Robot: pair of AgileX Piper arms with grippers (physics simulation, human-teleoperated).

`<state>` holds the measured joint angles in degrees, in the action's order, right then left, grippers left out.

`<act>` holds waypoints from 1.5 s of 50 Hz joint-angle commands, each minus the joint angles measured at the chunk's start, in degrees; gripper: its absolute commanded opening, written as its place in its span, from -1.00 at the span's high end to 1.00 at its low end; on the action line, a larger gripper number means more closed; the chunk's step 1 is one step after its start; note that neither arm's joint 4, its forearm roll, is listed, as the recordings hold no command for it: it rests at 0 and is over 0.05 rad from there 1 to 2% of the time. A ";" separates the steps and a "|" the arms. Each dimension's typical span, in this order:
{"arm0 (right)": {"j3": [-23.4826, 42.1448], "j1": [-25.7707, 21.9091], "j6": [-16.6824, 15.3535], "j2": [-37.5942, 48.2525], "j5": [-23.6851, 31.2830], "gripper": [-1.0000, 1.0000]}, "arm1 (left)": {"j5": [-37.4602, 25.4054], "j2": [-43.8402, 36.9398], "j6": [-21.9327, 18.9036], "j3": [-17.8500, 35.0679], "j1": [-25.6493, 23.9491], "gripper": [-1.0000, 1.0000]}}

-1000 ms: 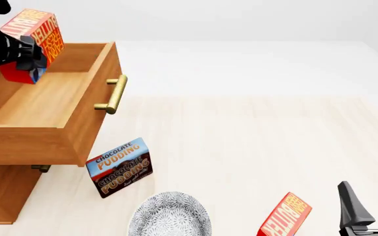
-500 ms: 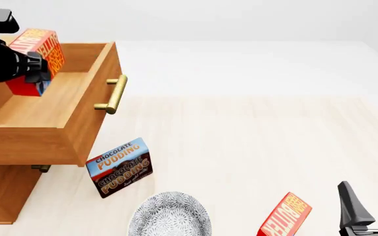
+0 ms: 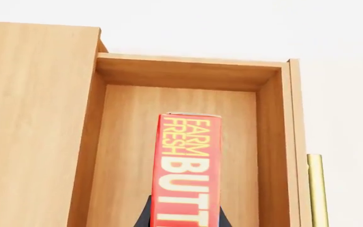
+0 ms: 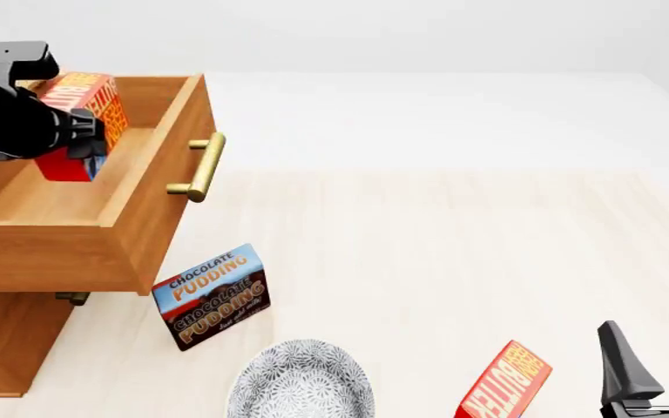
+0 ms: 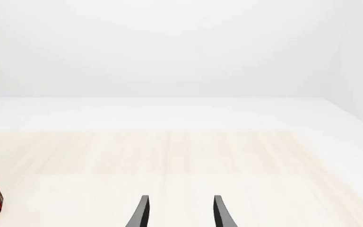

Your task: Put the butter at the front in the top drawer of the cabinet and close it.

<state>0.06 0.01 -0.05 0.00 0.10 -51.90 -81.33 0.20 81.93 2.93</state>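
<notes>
A red butter box (image 4: pixel 102 103) with yellow lettering hangs tilted inside the open top drawer (image 4: pixel 170 222), above its floor. My left gripper (image 4: pixel 76 132) is shut on the box's lower part. In the left wrist view the butter (image 3: pixel 188 161) points along the drawer (image 3: pixel 181 75), with dark fingers (image 3: pixel 145 216) on both sides of it. The cabinet (image 4: pixel 10 340) stands at the left. A second, alike butter box (image 4: pixel 507 383) stands near the front edge. Beside it, my right gripper (image 4: pixel 657 366) is open and holds nothing, also in its own wrist view (image 5: pixel 178 213).
A Chocolate Pudding box (image 4: pixel 212 296) leans below the drawer's front. A patterned plate (image 4: pixel 300 383) lies at the near edge. The brass handle (image 4: pixel 201 165) sticks out from the drawer face. The lower drawer is shut under the open one.
My left gripper has carried the butter down and to the right, from above the drawer's back rim to lower inside the drawer. The right arm has not moved.
</notes>
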 commanded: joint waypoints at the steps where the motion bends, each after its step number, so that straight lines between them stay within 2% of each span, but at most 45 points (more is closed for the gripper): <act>1: 0.01 0.01 0.00 0.01 -0.19 -1.00 | 2.65 -0.49 0.37 -1.57 -0.71 1.00; 35: 0.01 0.02 0.02 0.01 -0.19 -1.00 | 7.17 -1.47 0.92 -7.01 -1.00 1.00; 58: 0.01 -0.01 0.03 0.01 -0.19 -1.00 | 8.20 -1.84 0.74 -8.20 -1.29 1.00; 59: 0.01 -0.01 0.01 0.01 -0.21 -1.00 | 8.10 -1.67 0.89 -7.95 -1.30 -1.00; 75: 0.01 0.00 0.00 0.01 -0.20 -1.00 | 6.59 -0.86 -0.02 -6.30 -1.40 -1.00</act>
<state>0.06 0.01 -0.05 0.00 0.10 -44.85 -82.33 0.74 75.01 1.73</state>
